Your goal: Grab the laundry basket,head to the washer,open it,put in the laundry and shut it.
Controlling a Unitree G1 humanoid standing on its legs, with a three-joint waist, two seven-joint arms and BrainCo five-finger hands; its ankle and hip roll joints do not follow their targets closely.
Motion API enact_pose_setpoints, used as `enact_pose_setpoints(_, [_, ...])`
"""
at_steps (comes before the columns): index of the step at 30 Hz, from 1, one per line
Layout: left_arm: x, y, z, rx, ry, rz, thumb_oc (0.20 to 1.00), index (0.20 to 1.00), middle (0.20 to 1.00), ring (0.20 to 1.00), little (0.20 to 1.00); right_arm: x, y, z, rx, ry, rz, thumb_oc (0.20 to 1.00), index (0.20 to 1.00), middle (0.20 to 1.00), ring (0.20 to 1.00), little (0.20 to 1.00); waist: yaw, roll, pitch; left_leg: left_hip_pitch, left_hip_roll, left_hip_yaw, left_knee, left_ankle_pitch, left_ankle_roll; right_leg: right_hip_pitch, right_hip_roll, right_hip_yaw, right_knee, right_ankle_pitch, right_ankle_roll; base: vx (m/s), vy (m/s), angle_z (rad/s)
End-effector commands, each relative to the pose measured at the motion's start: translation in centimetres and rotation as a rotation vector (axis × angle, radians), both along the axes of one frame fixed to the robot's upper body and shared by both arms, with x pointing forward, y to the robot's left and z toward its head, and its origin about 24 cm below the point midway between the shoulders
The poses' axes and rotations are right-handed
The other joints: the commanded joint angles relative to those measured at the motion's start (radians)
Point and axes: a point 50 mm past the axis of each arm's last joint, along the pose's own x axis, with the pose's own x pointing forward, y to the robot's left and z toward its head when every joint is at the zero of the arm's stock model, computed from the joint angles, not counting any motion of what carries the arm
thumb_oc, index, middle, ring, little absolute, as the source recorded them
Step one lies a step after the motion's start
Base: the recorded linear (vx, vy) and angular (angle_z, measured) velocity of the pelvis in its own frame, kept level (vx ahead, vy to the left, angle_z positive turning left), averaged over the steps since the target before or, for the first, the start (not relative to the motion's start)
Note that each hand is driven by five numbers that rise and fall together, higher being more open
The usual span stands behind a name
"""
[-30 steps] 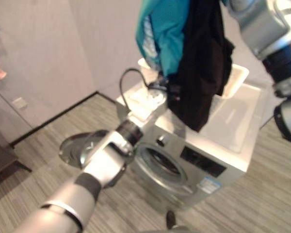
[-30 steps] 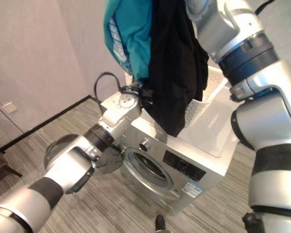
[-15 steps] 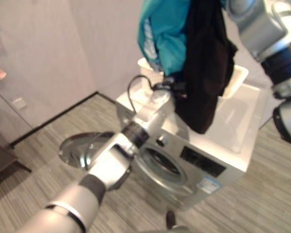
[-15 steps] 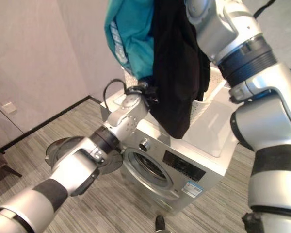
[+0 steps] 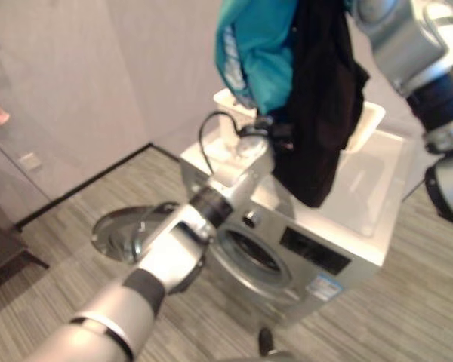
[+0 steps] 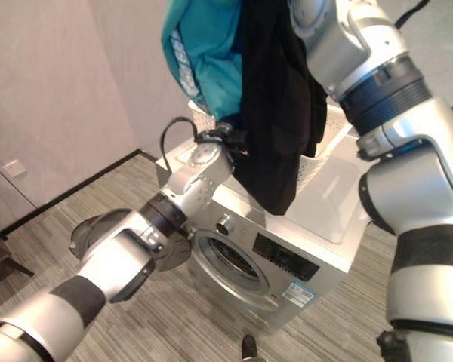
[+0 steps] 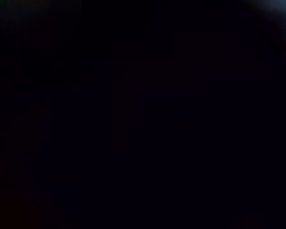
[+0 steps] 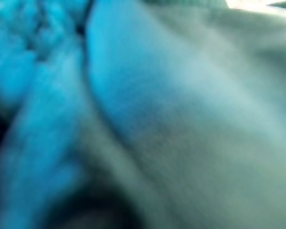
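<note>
A teal garment point(image 5: 257, 53) and a black garment point(image 5: 321, 113) hang together from the top of the view, where my right arm point(image 6: 362, 53) rises out of sight. They dangle over the silver washer point(image 5: 325, 256), whose round door point(image 5: 124, 226) stands swung open to the left, baring the drum opening point(image 5: 249, 253). My left hand point(image 6: 230, 139) reaches up against the black garment's lower left edge, its dark cover touching the cloth and the rest hidden in it. A white laundry basket point(image 5: 366, 121) sits on the washer's top at the back. Teal cloth point(image 8: 133, 95) lies close against the right wrist camera.
A pale wall runs behind and left of the washer, with a dark skirting strip point(image 5: 83, 185) along its base. Grey striped floor point(image 5: 60, 279) spreads in front and to the left. A dark piece of furniture point(image 5: 0, 249) stands at the far left edge.
My left hand has moved only slightly at the black garment's lower edge. The hanging laundry and the right arm have hardly moved.
</note>
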Motion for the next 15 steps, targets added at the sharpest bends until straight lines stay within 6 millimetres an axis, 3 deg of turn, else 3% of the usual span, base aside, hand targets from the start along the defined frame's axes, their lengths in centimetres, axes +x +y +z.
enact_pose_setpoints(1, [-2.25,-2.04,7.40,-0.036,-0.279,-0.053,1.000,1.000,1.000,1.000,1.000,-1.93,-3.93,3.62,0.074,-0.118,-0.128,0.200,0.200,0.200,0.200,0.200,0.036,-0.008,-0.006,-0.013,0.047,0.015,0.012,-0.036,-0.019,0.182,-0.014,-0.063,-0.001,-0.180,0.074,0.00,0.000,0.00])
enact_pose_setpoints(15, [-2.32,-2.40,7.17,-0.001,-0.289,-0.051,1.000,1.000,1.000,1.000,1.000,-1.74,-4.37,3.52,0.075,-0.107,-0.153,0.200,0.200,0.200,0.200,0.200,0.041,-0.015,-0.007,-0.012,0.047,0.011,0.012,-0.035,-0.017,0.187,-0.013,-0.066,-0.001,-0.181,0.072,0.00,0.000,0.00])
